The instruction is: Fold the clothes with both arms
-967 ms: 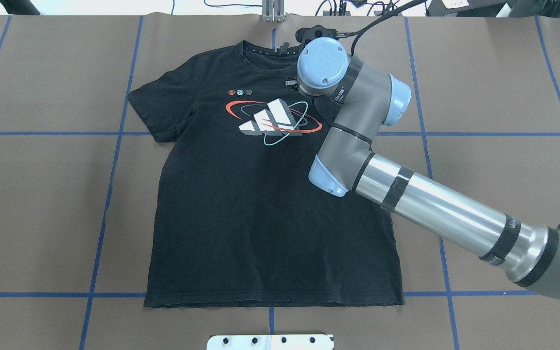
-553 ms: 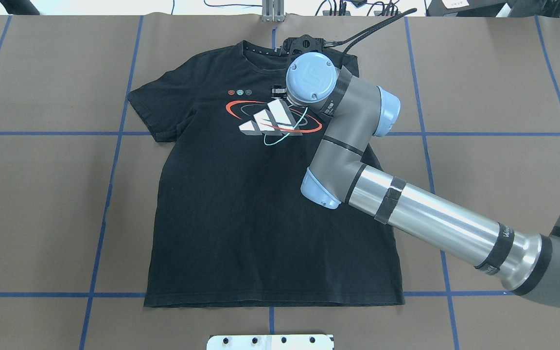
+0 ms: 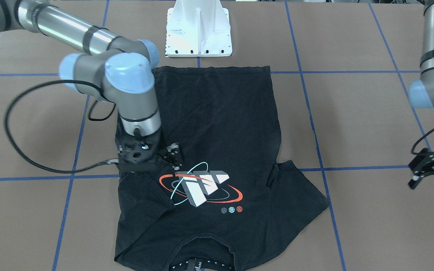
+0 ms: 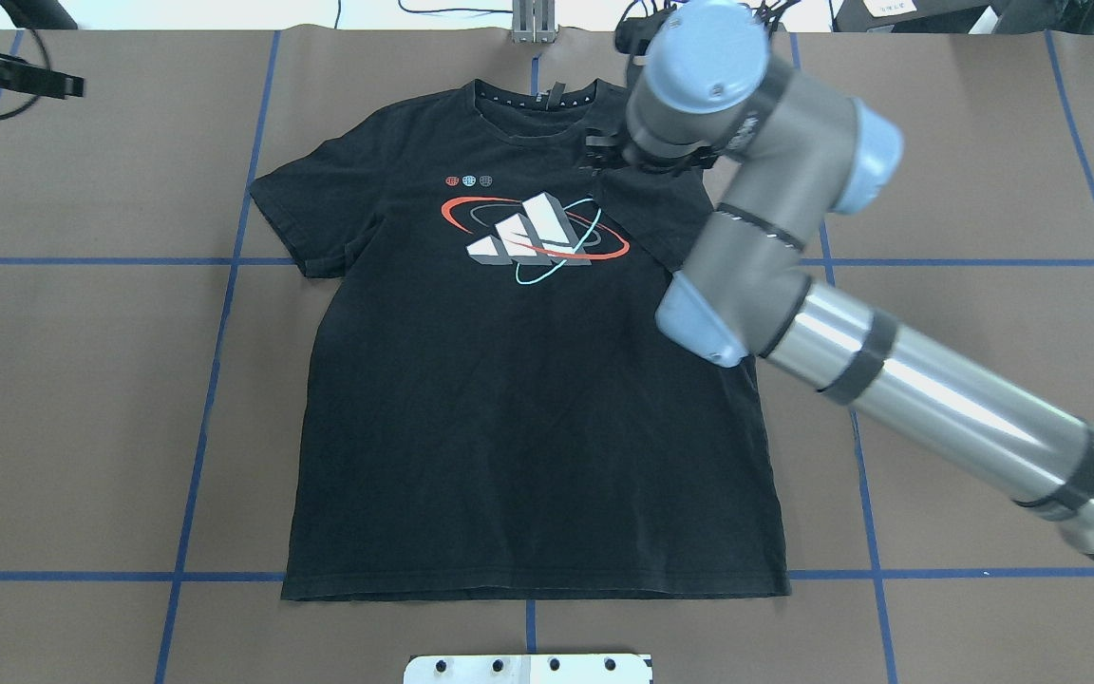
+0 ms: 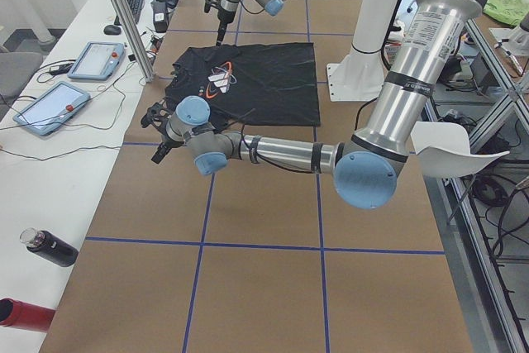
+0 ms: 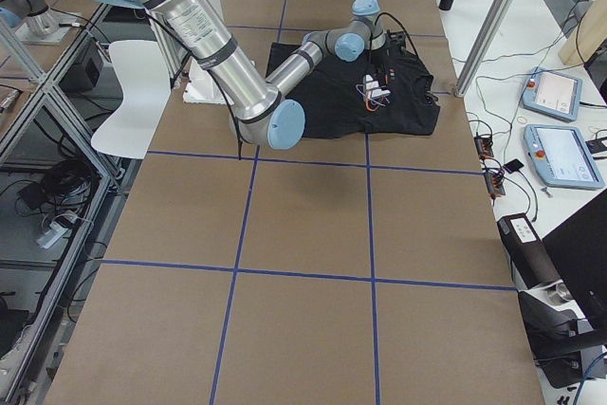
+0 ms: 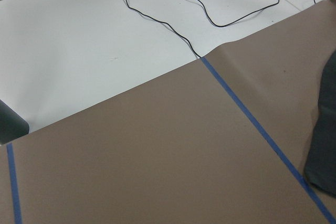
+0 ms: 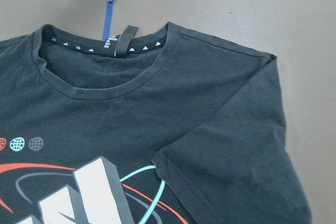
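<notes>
overhead exterior: the shirt (image 4: 509, 408) lies flat, collar away from the robot. right gripper (image 4: 599, 152), jaws seemingly parted and empty, hovers over the folded-in sleeve (image 4: 650, 207). the spread sleeve (image 4: 305, 214) lies nearer the left gripper (image 3: 431, 180), which is spread wide and empty.

The T-shirt (image 4: 528, 427) is matt black cloth, its graphic (image 4: 528, 236) a smooth flat print. Matt brown paper covers the worktop (image 4: 82, 399), crossed by blue tape lines (image 4: 218, 361). The right arm (image 4: 946, 401) has polished metal tubing and smooth light-blue plastic caps (image 4: 707, 43).
</notes>
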You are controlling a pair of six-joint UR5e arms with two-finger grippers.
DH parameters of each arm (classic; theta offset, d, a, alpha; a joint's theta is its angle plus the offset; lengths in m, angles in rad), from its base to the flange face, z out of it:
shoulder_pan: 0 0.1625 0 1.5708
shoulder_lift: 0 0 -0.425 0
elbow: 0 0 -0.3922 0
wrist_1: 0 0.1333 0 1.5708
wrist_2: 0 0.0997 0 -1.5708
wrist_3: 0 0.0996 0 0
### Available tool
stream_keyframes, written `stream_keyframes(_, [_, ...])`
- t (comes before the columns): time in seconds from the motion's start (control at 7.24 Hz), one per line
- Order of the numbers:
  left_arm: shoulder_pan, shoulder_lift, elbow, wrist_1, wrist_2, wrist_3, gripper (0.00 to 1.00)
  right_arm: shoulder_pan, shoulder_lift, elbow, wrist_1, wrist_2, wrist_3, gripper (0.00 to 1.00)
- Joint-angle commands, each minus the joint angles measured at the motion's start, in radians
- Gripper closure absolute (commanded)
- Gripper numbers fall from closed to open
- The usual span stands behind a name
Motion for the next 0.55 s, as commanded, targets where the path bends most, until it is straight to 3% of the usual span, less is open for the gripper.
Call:
stream_keyframes(0.0, [0.132, -0.064, 0.062, -0.022, 0.145, -0.22, 0.01, 0.119, -0.177, 0.16, -0.019, 0.131, -0.154, 0.01])
stream_keyframes(0.28, [0.233, -0.082, 0.063, -0.022, 0.293, -0.385, 0.06, 0.216, -0.285, 0.174, -0.011, 0.2, -0.347, 0.0])
stream_keyframes(0.41, [0.287, -0.085, 0.063, -0.022, 0.358, -0.47, 0.15, 0.255, -0.338, 0.172, 0.022, 0.235, -0.42, 0.0])
